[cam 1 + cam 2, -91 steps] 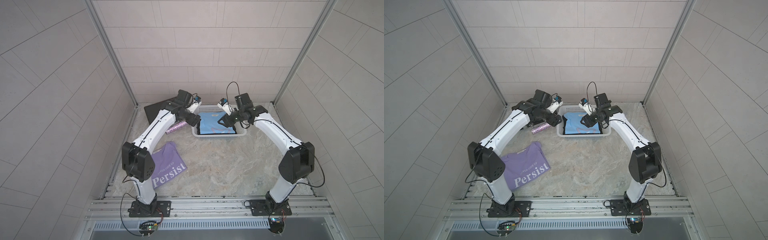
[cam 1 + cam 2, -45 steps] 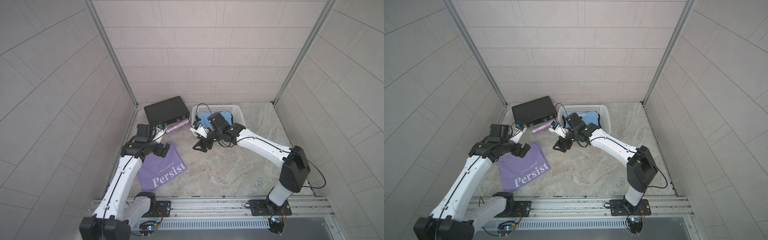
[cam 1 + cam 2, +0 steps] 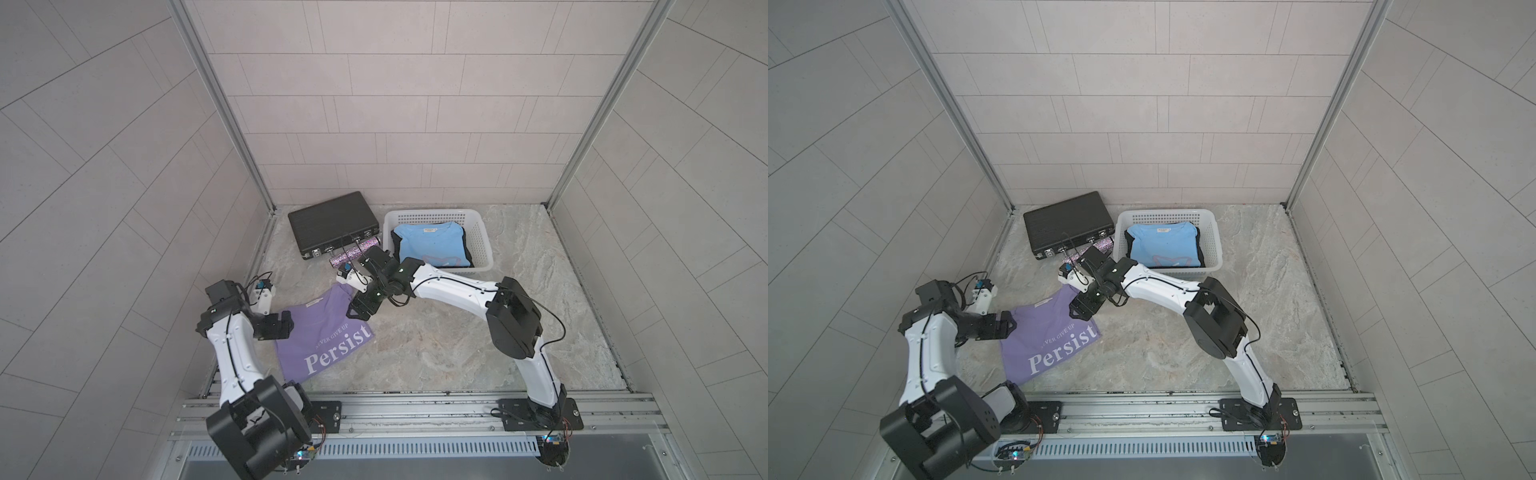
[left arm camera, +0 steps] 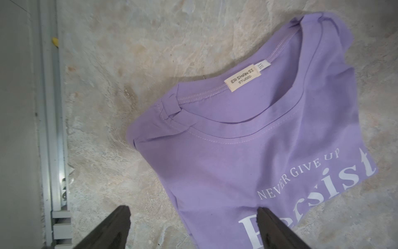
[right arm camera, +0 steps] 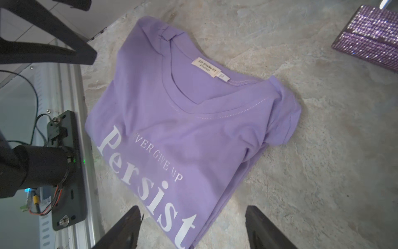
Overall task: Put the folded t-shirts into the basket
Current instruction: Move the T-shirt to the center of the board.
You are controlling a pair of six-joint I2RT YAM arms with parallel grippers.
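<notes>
— Where's the lilac "Persist" t-shirt (image 3: 324, 345)?
— Flat on the table (image 3: 457, 332), outside the white basket (image 3: 483, 237) holding the light blue t-shirt (image 3: 430, 246). My left tool (image 4: 191, 213) and right tool (image 5: 193, 215) sit at its edges, jaws apart, gripping nothing.

The beige marbled stone-look tabletop (image 3: 457, 332) carries a folded lilac t-shirt with white "Persist" lettering (image 3: 324, 336) front left, a black ribbed rectangular briefcase (image 3: 332, 220) back left, a glittery purple bar (image 3: 353, 252) against its front edge, and a white perforated plastic basket (image 3: 482, 245) alongside.
</notes>
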